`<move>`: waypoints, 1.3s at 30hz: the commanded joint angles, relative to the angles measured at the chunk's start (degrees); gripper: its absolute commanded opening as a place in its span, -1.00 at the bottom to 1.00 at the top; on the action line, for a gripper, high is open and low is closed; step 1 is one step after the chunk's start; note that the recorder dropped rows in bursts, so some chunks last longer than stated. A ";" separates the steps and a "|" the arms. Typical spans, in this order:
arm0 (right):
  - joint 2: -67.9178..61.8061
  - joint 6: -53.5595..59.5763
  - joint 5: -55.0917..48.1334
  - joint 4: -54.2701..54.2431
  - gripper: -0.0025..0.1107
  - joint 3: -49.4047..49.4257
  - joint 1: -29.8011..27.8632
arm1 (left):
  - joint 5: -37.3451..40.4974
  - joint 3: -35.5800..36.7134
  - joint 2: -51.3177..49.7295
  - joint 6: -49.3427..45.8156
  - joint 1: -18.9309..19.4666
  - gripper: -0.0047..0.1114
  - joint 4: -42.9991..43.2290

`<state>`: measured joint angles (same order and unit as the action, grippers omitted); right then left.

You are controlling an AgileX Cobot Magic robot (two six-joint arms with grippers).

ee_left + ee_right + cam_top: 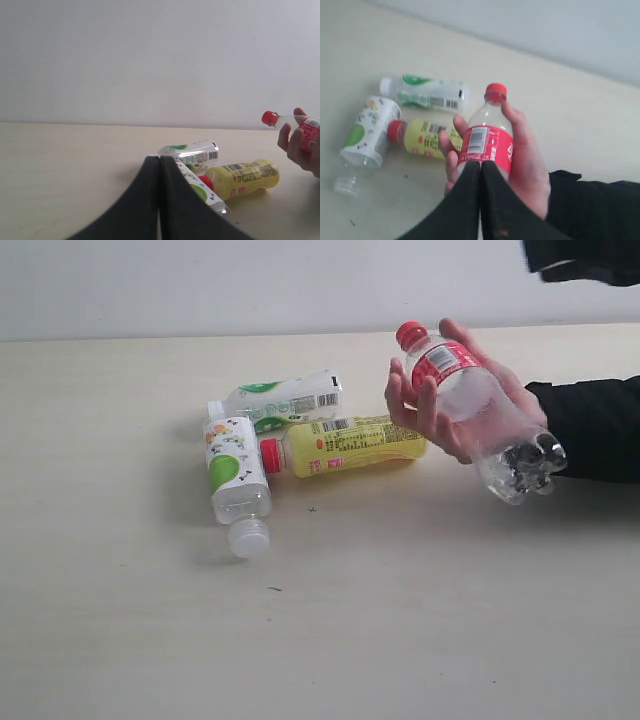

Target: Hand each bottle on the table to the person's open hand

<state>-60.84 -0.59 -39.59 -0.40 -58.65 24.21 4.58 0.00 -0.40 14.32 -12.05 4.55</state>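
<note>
Right gripper (480, 167): jaws pressed together, nothing between them. Left gripper (159, 160): same, shut and empty, short of the pile.

Red-label bottle (478, 405) is off the table (120, 640) and lies in the person's hand (425, 418), fingers curled round it, cap end tilted up. So 1 of 4 looks delivered. 3 are left, all on their sides in 1 clump: yellow bottle (350, 443), far white-and-green bottle (285, 398), near white-and-green bottle (232, 472).

Risks as I read them:
- Hand and bottle lie straight ahead of the right jaws in the wrist view; gap unclear. Any drift along that line pokes the hand or knocks the bottle loose.
- Hand is full. Bringing bottle 2 before it empties leaves nowhere to put it, so a likely drop.
- Clump is tight: the yellow bottle's red cap touches, or all but touches, the near white-and-green bottle. Coming down on 1 probably shoves its neighbour, and round bottles roll.
- Jaws must open before any descent, else they skid the plastic.
</note>
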 commanded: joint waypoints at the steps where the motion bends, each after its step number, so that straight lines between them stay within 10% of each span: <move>1: 16.38 2.06 7.95 0.88 -0.96 8.42 -0.21 | 0.02 0.00 0.40 0.45 0.11 -0.92 0.17; 11: 41.83 9.05 6.73 0.96 -0.96 17.72 -0.21 | 0.02 0.00 0.40 0.45 0.11 -0.92 0.17; 39: 60.84 10.60 3.47 2.25 -0.96 32.28 -0.21 | 0.02 0.00 0.40 0.45 0.11 -0.92 0.17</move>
<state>-0.32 9.65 -37.29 2.18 -26.54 24.21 4.58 0.00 -0.40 14.32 -12.05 4.55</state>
